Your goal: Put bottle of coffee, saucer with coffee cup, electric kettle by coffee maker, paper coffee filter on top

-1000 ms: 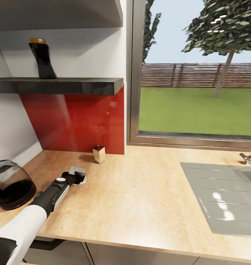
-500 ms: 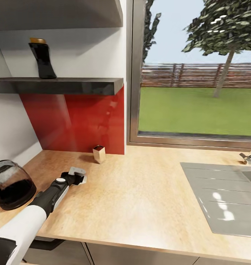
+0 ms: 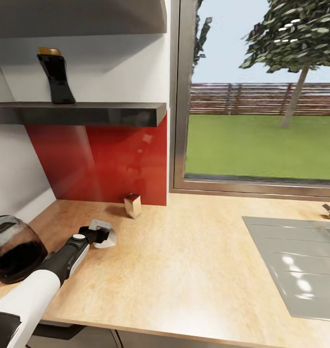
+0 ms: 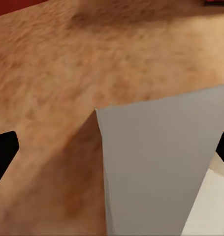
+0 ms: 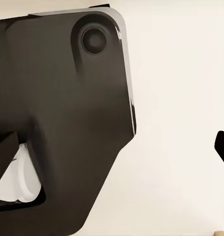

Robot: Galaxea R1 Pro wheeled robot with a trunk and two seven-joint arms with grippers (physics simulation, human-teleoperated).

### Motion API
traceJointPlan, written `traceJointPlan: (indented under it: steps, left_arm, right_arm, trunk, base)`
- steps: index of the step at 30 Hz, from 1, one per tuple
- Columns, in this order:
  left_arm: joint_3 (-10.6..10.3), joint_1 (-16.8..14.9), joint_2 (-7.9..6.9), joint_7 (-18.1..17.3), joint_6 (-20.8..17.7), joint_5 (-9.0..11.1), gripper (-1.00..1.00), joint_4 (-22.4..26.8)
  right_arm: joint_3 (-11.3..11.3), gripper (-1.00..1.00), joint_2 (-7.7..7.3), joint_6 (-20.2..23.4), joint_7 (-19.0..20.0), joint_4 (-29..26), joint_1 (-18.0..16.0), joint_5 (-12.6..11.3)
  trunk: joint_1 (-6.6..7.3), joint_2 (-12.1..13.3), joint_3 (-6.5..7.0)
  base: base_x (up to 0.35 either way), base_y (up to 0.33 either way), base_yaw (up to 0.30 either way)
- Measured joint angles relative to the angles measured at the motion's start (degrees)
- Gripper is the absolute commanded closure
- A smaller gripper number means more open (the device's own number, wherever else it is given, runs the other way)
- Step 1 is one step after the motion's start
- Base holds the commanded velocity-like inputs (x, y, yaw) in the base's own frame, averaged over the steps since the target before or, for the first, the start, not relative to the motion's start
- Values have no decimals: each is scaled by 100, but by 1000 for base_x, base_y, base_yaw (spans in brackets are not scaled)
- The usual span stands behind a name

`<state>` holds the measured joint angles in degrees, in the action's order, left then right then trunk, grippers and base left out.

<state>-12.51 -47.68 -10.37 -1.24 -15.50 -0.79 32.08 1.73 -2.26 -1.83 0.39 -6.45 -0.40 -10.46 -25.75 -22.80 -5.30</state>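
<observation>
**Around your workspace**

You have a red backsplash (image 3: 107, 164) under the shelf, with a small tan box (image 3: 133, 205) standing just before it. A steel sink drainboard (image 3: 295, 266) lies at right, below the window (image 3: 262, 96) showing lawn, fence and tree.

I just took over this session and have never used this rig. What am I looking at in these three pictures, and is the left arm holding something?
The big picture comes from the robot's head camera, looking down over a kitchen countertop. The white-and-black left arm ends in the left gripper, which is open and holds nothing; between its fingers is a flat grey-white piece, possibly a paper coffee filter. The left wrist camera sees that same sheet close up, above the wood. The electric kettle stands beside the arm, a small box by the red backsplash, the bottle of coffee up on the kitchen shelf. The right wrist view shows dark robot housing at close range.
</observation>
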Motion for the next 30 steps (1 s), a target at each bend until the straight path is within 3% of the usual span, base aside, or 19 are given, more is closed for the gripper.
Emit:
traceJointPlan:
  steps: [11,12,30]
  left_arm:
    - [-67,8,47,7,24,-7,-100,0]
    - [-71,8,54,8,22,-7,100,-1]
    - [-62,9,55,9,18,11,100,15]
  right_arm:
    - [-2,-100,1,0,0,0,0,2]
    - [-1,-100,0,0,0,0,0,1]
    - [0,-100,-1,0,-1,0,0,2]
  trunk:
    - [0,0,0]
    - [0,0,0]
    - [0,0,0]
  base:
    - [57,29,0]
    - [2,1,0]
    - [0,0,0]
